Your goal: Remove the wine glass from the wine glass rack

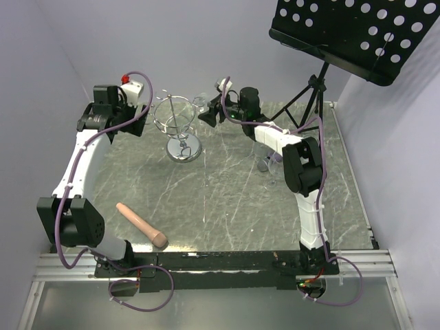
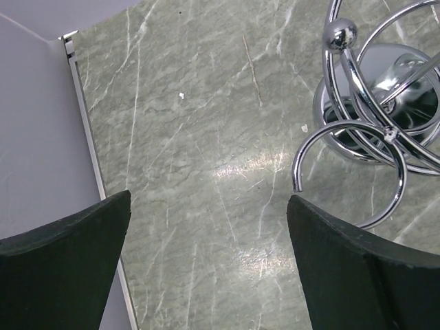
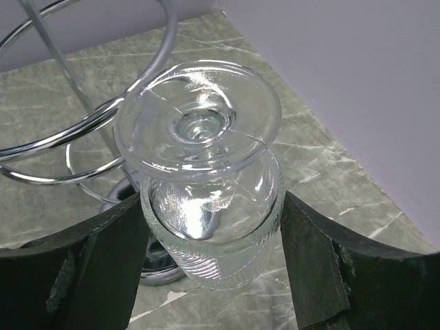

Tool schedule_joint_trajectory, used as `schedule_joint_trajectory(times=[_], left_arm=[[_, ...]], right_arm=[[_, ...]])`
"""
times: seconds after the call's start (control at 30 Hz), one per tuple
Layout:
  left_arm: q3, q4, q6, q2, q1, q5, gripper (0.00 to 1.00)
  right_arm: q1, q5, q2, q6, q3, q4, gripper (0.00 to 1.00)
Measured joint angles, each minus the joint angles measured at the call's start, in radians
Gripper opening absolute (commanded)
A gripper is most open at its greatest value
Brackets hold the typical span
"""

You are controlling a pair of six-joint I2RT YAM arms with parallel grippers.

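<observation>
Your top camera looks down from high behind the near edge, taking in the whole table (image 1: 227,206); your left wrist camera points steeply down, close above the rack (image 2: 342,34); your right wrist camera sits very near the wine glass (image 3: 199,127), rack behind it; all three share that rack.

Wine glass rack (image 2: 375,103) cropped at right edge.

Clear wine glass (image 3: 199,130) hangs upside down, bowl squeezed between right fingers (image 3: 330,275); silver wine glass rack (image 1: 184,150) upright just beyond.
</observation>
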Motion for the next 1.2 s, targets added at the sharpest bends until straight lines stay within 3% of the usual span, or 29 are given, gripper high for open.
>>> schedule_joint_trajectory(times=[0.83,1.2], left_arm=[[-0.026,0.013,-0.011,-0.042,0.002,-0.002,1.00],[0.034,0.084,-0.013,-0.093,0.002,0.070,1.00]], right_arm=[[0.005,0.254,0.000,0.051,0.008,-0.004,0.00],[0.005,0.355,-0.007,0.082,0.011,-0.180,0.00]])
